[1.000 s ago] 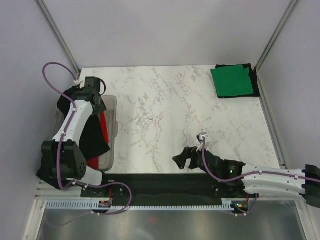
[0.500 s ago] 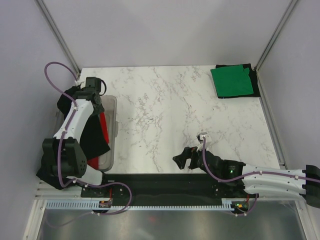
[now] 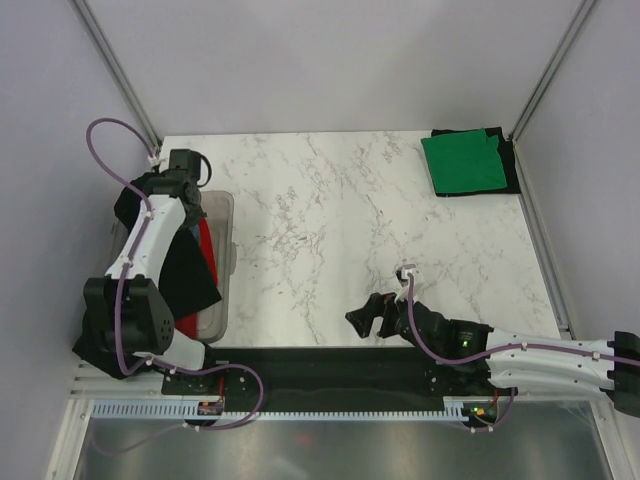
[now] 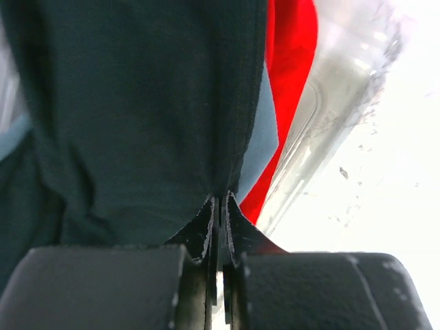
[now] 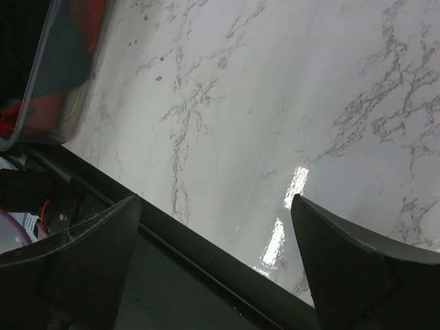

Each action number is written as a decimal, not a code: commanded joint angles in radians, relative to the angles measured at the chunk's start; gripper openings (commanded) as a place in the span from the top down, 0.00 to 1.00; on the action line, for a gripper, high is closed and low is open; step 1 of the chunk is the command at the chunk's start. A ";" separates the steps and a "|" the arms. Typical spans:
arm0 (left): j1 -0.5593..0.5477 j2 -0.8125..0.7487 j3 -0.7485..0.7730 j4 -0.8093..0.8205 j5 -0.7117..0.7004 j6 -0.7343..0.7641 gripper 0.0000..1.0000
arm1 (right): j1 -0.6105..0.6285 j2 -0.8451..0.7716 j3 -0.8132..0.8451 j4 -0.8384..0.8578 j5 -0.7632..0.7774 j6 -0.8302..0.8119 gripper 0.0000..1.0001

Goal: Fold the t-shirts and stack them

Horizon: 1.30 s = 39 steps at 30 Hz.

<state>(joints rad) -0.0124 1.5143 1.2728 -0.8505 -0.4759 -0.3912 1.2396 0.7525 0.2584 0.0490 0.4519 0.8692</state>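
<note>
Reaching over the bin (image 3: 229, 214) at the table's (image 3: 330, 215) left edge, the left gripper (image 3: 186, 186) holds a black shirt (image 3: 190, 276); a green shirt (image 3: 462, 163) lies folded in the far right corner. Left wrist: fingers (image 4: 203, 223) clamped on black cloth, red shirt (image 4: 292, 62) and grey-blue shirt (image 4: 265, 137) alongside. Right wrist: right gripper (image 5: 214, 201) spread wide above the marble.

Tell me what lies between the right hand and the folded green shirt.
Nothing but bare marble table between the right hand and the green shirt, as the top view shows.
</note>
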 commanded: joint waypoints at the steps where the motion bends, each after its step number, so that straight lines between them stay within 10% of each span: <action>1: 0.005 -0.132 0.152 -0.041 -0.029 -0.024 0.98 | -0.002 -0.007 -0.001 0.026 0.019 0.008 0.02; 7: -0.104 -0.206 0.555 -0.061 0.129 -0.110 0.98 | -0.002 -0.001 0.004 0.025 0.025 0.014 0.02; 15: -0.613 0.148 1.142 -0.041 0.325 -0.015 0.98 | -0.002 -0.198 -0.040 -0.099 0.140 0.076 0.02; 25: -0.802 0.497 0.972 0.068 0.693 -0.168 0.98 | -0.002 -0.747 -0.136 -0.348 0.238 0.111 0.02; 33: -0.822 0.718 0.896 0.108 0.917 -0.203 0.97 | 0.000 -0.543 -0.085 -0.268 0.247 0.077 0.02; 39: -0.814 0.686 0.841 0.044 0.866 -0.089 0.47 | -0.002 -0.333 0.089 -0.589 0.412 0.269 0.02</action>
<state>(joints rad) -0.8307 2.2795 2.1300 -0.7975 0.3931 -0.5339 1.2369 0.3405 0.2214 -0.3588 0.7391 1.0218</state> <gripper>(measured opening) 0.477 0.982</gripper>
